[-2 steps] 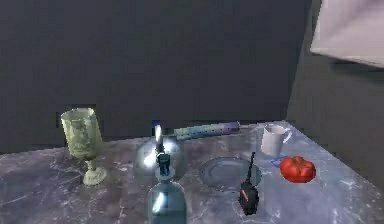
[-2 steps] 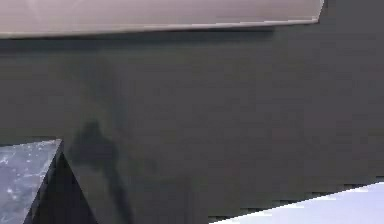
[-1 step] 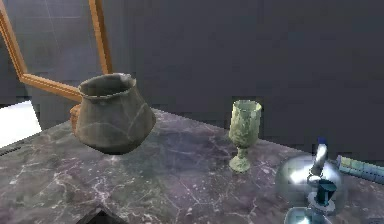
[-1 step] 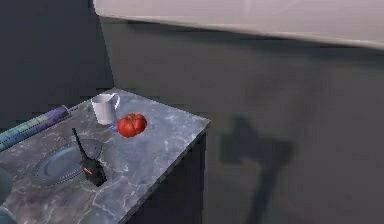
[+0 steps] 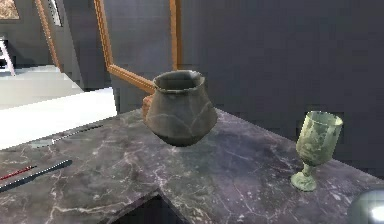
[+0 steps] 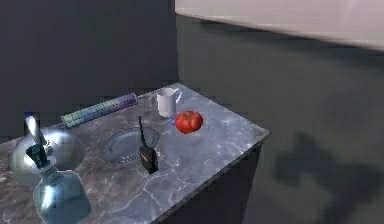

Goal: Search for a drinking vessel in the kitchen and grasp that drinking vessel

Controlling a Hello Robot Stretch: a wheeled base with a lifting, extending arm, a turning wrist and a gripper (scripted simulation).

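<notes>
Forward view, what is there to drink from?

"A green stemmed goblet (image 5: 316, 148), upright at four o'clock on the marble countertop (image 5: 230, 175). A dark round pot (image 5: 180, 108) sits well apart at the goblet's nine o'clock, and pencils (image 5: 35, 172) lie at the picture's eight o'clock."

"And in the arm side view?"

"A white mug (image 6: 167, 102), upright at eleven o'clock from the picture's middle, on a marble counter (image 6: 228, 135) near its far edge. A red fruit (image 6: 189, 121), apple or tomato, is just beside the mug at its four o'clock; I cannot tell if they touch. A plate (image 6: 118, 148) lies at the mug's seven o'clock, with a dark upright thing (image 6: 147, 158) at the plate's near rim. A kettle (image 6: 45, 150) and a glass bottle (image 6: 62, 198) stand close together, at the picture's eight and seven o'clock."

"Which one, then?"

"The mug, I'd judge: it is on the reaching side, so the search looks done and lining up is the step in hand."

"How to do that well?"

"Shift the base until the mug sits just right of the picture's middle. Then extend slowly, clearing the dark thing and the plate. Take the mug's body on the side away from the fruit, minding the handle, which seems to point to three o'clock."

"And the gripper?"

"How its fingers stand I cannot tell."
</notes>
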